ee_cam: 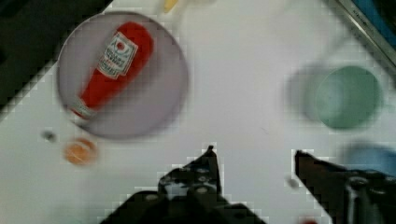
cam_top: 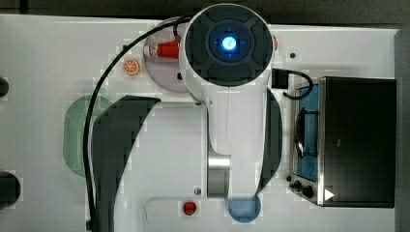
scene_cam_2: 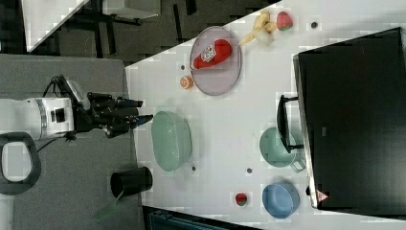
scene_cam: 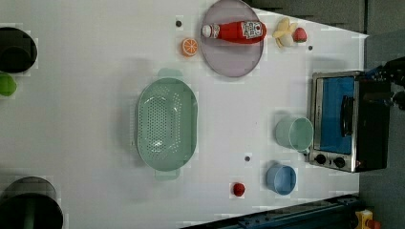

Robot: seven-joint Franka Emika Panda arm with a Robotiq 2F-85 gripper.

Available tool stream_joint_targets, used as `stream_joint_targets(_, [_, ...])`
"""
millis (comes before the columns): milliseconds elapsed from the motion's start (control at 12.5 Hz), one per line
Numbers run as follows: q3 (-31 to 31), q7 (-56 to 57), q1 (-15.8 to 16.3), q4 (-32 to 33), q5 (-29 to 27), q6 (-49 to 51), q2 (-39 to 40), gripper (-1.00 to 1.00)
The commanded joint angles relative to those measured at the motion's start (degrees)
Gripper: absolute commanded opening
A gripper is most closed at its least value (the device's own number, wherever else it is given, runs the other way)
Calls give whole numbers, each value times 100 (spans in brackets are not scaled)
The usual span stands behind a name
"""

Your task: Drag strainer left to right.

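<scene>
The strainer [scene_cam: 167, 124] is a pale mint-green oval colander full of small holes, with a tab handle at each end. It lies on the white table, left of centre in the left view, and its edge shows beside the arm in the top view [cam_top: 77, 135]. In the right view my gripper [scene_cam_2: 143, 116] hangs high above the table, toward the right view's left. It does not touch the strainer. In the wrist view the two dark fingers [ee_cam: 205, 165] stand apart with only bare table between them, so the gripper [ee_cam: 254, 161] is open and holds nothing.
A purple plate [scene_cam: 234, 59] carries a ketchup bottle [scene_cam: 234, 30], with an orange slice [scene_cam: 189, 46] beside it. A mint mug [scene_cam: 293, 133], a blue cup [scene_cam: 281, 179] and a small red fruit [scene_cam: 238, 189] sit near the toaster oven [scene_cam: 348, 121]. A black cup [scene_cam_2: 130, 181] stands at the table edge.
</scene>
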State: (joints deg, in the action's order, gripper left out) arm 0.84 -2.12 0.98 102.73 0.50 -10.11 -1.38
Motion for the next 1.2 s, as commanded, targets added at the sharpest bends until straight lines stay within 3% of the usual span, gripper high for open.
stream_joint_targets(80, [258,-390,-169,831,94,1322,-2272,59])
stream_joint_targets(240, [246,-390,-162,836,89,1323,-2272,99])
stream_joint_targets(640, [-557,-656,81,879,-354,738,-1836,100])
stream_joint_targets(1200, [-2635,-4837,143,900,-347,-318,-129,100])
